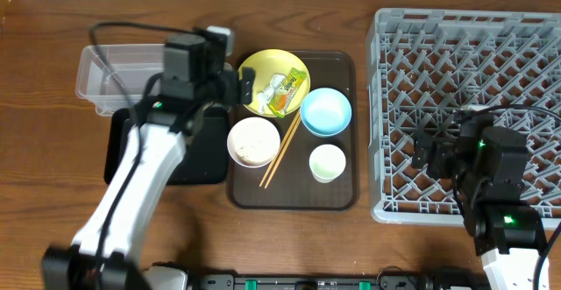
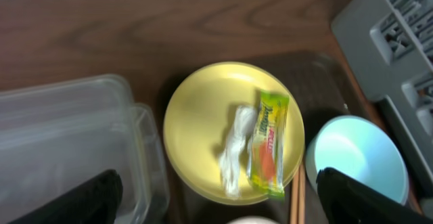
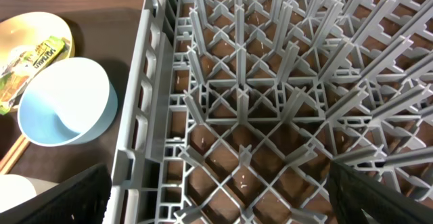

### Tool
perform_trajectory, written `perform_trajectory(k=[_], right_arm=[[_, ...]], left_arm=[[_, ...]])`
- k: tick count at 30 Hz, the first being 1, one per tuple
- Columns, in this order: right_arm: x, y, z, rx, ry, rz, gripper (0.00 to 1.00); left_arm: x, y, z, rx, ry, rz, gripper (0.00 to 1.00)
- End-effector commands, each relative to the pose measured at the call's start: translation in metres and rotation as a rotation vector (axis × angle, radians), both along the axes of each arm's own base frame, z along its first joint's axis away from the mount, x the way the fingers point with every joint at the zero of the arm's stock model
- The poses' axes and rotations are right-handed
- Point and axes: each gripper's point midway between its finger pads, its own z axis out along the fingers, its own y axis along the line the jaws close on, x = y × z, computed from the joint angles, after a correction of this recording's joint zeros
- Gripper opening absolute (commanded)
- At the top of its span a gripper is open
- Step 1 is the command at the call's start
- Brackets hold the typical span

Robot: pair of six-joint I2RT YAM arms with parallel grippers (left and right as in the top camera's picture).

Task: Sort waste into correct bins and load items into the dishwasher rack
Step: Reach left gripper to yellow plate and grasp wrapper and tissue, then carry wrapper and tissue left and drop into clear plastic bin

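The yellow plate [image 1: 263, 73] at the back of the brown tray holds the yellow-green wrapper [image 1: 286, 93] and the white scrap [image 1: 279, 81]. In the left wrist view the wrapper [image 2: 269, 143] and scrap [image 2: 235, 149] lie side by side on the plate [image 2: 196, 122]. My left gripper [image 1: 237, 88] hovers open above the plate's near edge [image 2: 220, 210], empty. The blue bowl [image 1: 326, 112], white bowl with rice [image 1: 253, 141], green cup [image 1: 328, 162] and chopsticks [image 1: 280, 152] sit on the tray. My right gripper [image 1: 429, 154] is open and empty over the rack's [image 1: 491, 62] left side [image 3: 220, 197].
The clear container [image 1: 105, 75] stands at the back left, with the black tray [image 1: 188, 163] in front of it, partly under my left arm. The dark brown serving tray [image 1: 342, 198] lies between them and the rack. The blue bowl [image 3: 64, 109] sits close to the rack wall [image 3: 142, 116].
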Motion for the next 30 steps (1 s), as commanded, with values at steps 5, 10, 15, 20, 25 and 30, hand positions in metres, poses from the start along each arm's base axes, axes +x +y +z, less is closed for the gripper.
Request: perform_trajectory(k=[5, 10, 15, 20, 25, 30], right_arm=[[0.004, 0.006, 0.012, 0.011, -0.027, 0.018, 0.99], [0.002, 0.006, 0.011, 0.011, -0.02, 0.018, 0.99], [0.001, 0.006, 0.009, 0.012, -0.012, 0.018, 0.99], [0.001, 0.006, 0.009, 0.012, -0.013, 0.018, 0.99], [0.001, 0.006, 0.009, 0.012, -0.013, 0.018, 0.99], [0.001, 0.006, 0.009, 0.012, -0.013, 0.018, 0.99]], left_arm=[[0.034, -0.045, -0.051, 0.047, -0.022, -0.129, 0.93], [0.041, -0.051, -0.096, 0.107, 0.029, -0.128, 0.93], [0.041, -0.052, -0.133, 0.12, 0.092, -0.133, 0.92], [0.036, -0.053, -0.158, 0.133, 0.145, -0.14, 0.91], [0.03, -0.057, -0.176, 0.144, 0.183, -0.152, 0.85], [0.025, -0.055, -0.188, 0.153, 0.22, -0.154, 0.55]])
